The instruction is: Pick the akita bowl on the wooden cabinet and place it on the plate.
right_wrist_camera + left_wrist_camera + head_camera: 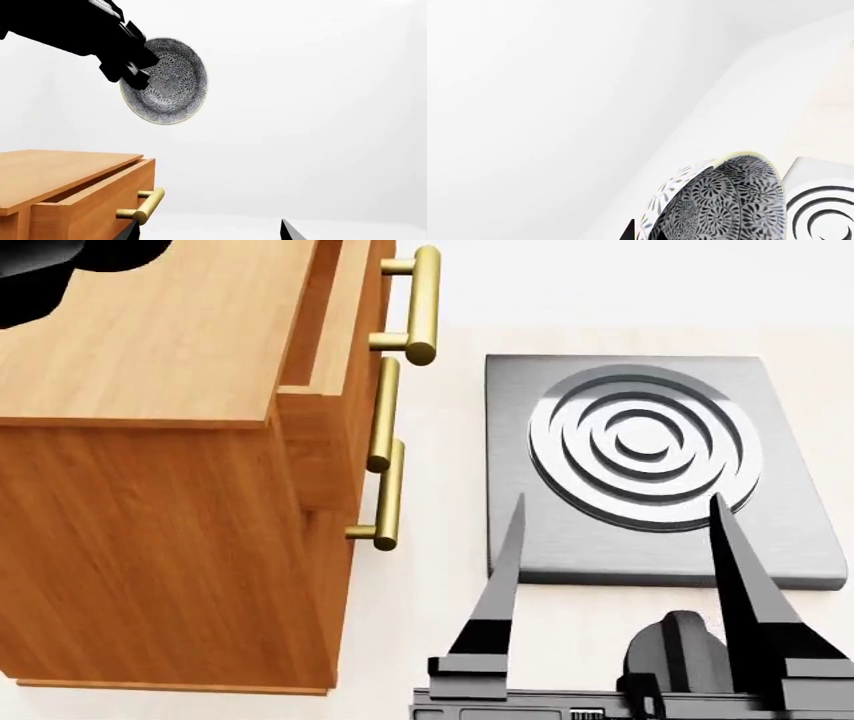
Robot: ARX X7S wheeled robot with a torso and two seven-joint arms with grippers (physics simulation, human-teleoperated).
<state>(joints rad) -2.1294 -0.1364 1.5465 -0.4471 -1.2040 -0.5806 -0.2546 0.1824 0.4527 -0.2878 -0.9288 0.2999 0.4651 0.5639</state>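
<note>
My left pincer (137,70) grips the akita bowl (167,82) by its rim and holds it in the air, tipped on edge so its speckled hollow faces sideways. Seen from my right wrist, the bowl hangs well above the wooden cabinet (67,175), at about 1 o'clock from the cabinet's top. My left wrist camera shows the bowl's patterned wall close up, with part of the grey stove (827,210) just beside it.

From my head, the cabinet fills the view from 7 to 11 o'clock; its top drawer (327,330) stands pulled out a little, and three brass handles (420,305) run down its front edge. The stove, with its ringed burner, lies at 2 o'clock on the pale floor. My right pincer (614,510) sits at 5 o'clock, its two dark fingers (501,580) spread apart and holding nothing, tips over the stove's near edge.
</note>
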